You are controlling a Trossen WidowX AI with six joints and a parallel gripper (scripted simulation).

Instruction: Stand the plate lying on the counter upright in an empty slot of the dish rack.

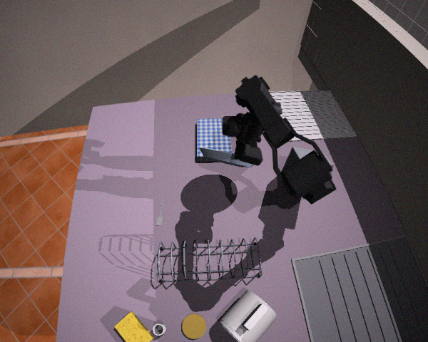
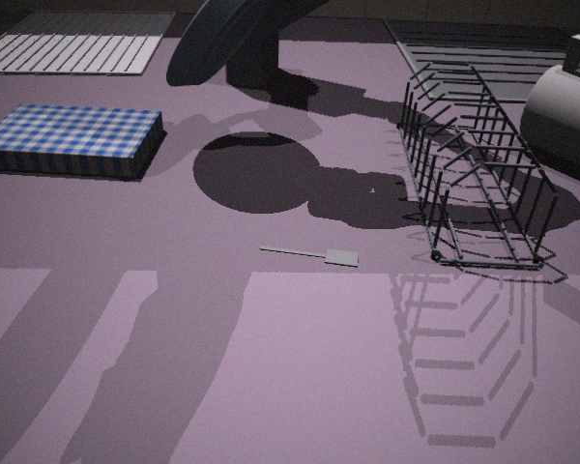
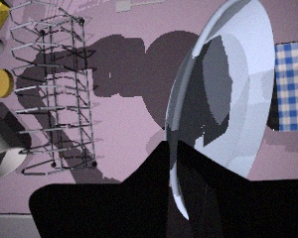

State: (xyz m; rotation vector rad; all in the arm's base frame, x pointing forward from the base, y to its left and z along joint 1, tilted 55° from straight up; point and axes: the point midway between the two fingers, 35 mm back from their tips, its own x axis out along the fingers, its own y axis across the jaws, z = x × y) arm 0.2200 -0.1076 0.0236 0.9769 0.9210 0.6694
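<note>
My gripper is shut on the rim of a pale blue plate. It holds the plate tilted on edge in the air, above the counter beside the checkered box. The plate's round shadow lies on the counter below. The wire dish rack stands on its feet toward the counter's front. Its slots show no plates. The gripper and plate are well apart from the rack.
A blue checkered box sits by the plate. A small flat spatula lies between plate and rack. A white appliance, yellow disc, small cup and yellow sponge line the edge beyond the rack.
</note>
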